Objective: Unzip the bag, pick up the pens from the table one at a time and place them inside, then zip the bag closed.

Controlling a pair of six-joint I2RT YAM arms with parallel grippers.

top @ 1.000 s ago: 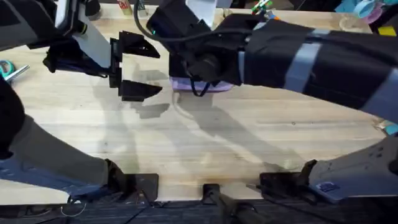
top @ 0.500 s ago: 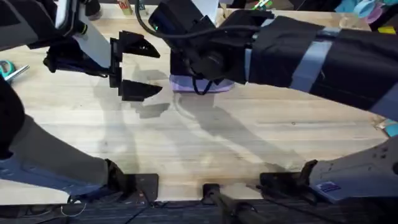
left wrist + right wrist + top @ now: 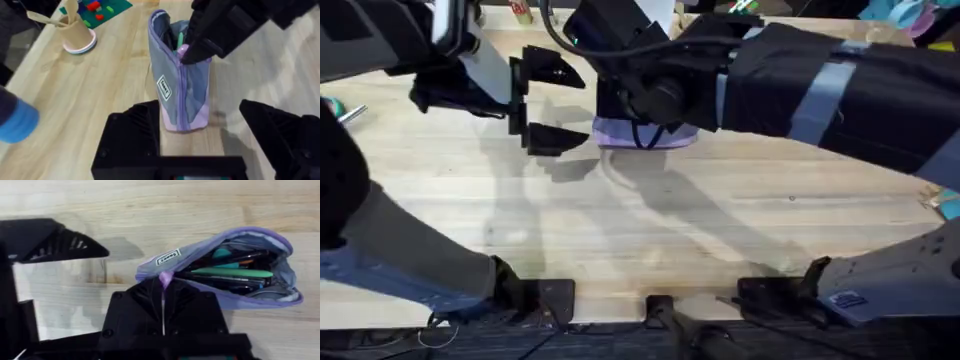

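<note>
Between the two pincers, on the table [image 3: 650, 210], lies the bag [image 3: 225, 267], its zipper open along most of its length so the mouth gapes. Inside it, a light green pen [image 3: 231, 272] lies among darker pens and a teal one. The right pincer [image 3: 163, 284] sits at the bag's closed end, its black fingers clenched on the pale purple zipper pull [image 3: 165, 277], just beside a small white label [image 3: 168, 258] sewn on the side. In the left wrist view the same pull [image 3: 183, 50] shows pinched under the right arm's black fingertip. The left pincer [image 3: 546, 104] hovers just beside the bag's end, on the far side from the open mouth, released, its jaws spread wide apart and touching nothing. Beyond the bag from the left pincer stands a paper cup [image 3: 77, 32].
</note>
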